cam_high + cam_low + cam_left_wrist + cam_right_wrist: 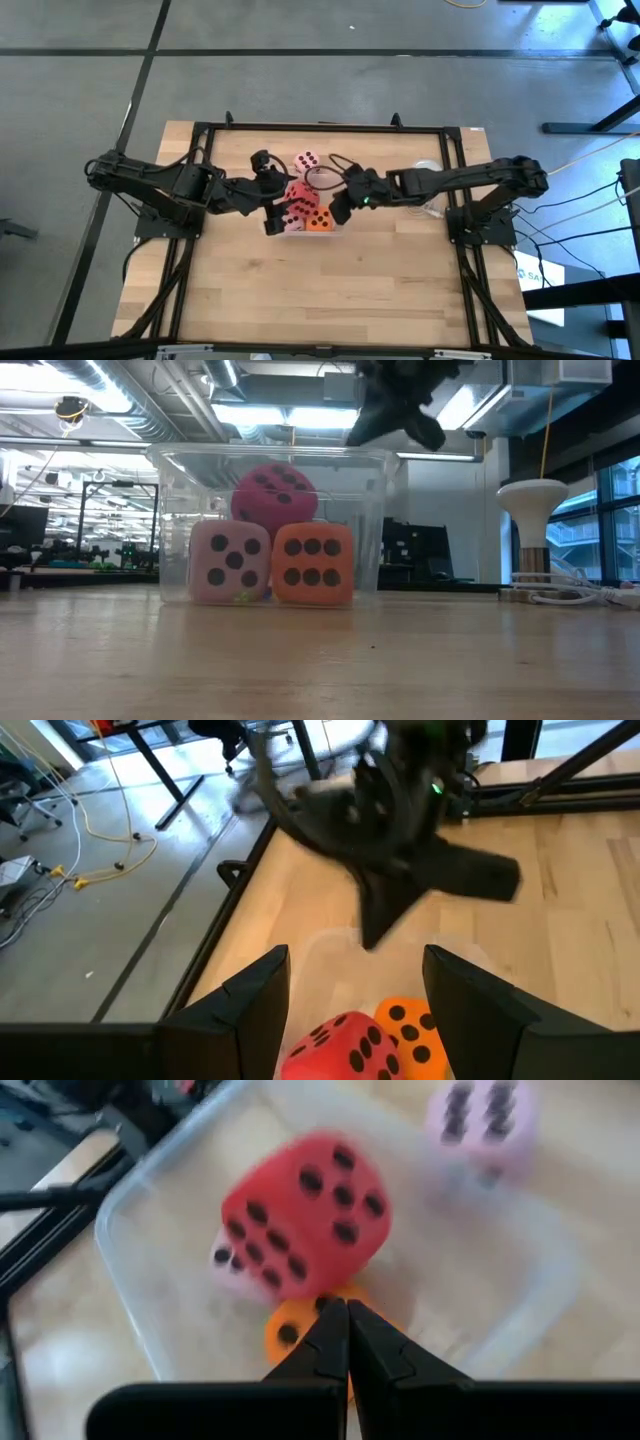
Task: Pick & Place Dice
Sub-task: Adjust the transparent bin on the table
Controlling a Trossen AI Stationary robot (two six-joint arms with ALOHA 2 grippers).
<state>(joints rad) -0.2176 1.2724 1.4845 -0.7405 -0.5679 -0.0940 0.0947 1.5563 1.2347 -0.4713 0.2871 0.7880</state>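
The bare wooden tabletop [320,660] lies nearest in the low view. Past it stands a clear tub [372,520] with three dice in it. A pale pink die [230,563] sits on the left of the tub floor. An orange die [313,564] sits right beside it, touching. A red die [274,493] rests on top of those two.

The fourth die, a second pink die [307,160], is not in the tub. It lies on the tabletop just past the tub's far side.

The left gripper [355,1005] hangs just above the red die, with its jaws half open and nothing between them. They do not touch the die. The right gripper [347,1342] is over the right side of the tub, near the orange die. Its jaws are pressed tight together and hold nothing.

So I think most of the job is done. Three dice are in, and one pink die is left to pick up and drop in the tub.
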